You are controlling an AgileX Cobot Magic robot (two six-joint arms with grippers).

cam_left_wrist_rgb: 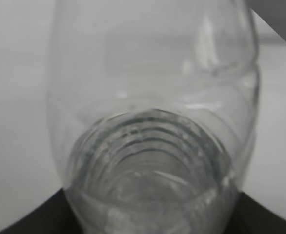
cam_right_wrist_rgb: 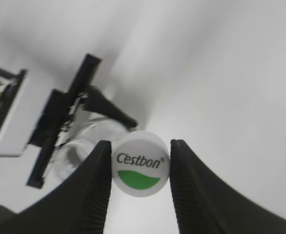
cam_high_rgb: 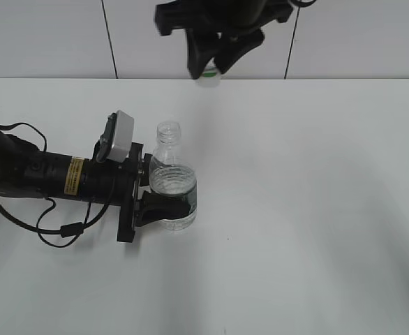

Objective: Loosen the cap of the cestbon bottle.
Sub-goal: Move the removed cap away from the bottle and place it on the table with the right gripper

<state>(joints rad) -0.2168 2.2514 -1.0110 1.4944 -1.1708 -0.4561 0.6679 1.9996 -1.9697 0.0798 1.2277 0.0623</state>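
The bottle (cam_high_rgb: pixel 172 181) is clear, glossy plastic with a ribbed body — highlights glint on its shoulder. The cap (cam_right_wrist_rgb: pixel 140 163) is smooth white plastic, printed green. The right gripper (cam_right_wrist_rgb: pixel 141 187) has matt black fingers (cam_right_wrist_rgb: pixel 194 190) with ridged inner faces. The table (cam_high_rgb: pixel 316 209) looks matt white — smooth.

White matte table (cam_high_rgb: pixel 316 209) fills the exterior view from 3 through 6 to 9 o'clock, evenly lit, with soft grey shadows toward 6 o'clock. Behind it, at 12 o'clock, stands a pale wall (cam_high_rgb: pixel 44 38) of large panels, divided by two dark, slightly slanted vertical seams at 11 and 1 o'clock.
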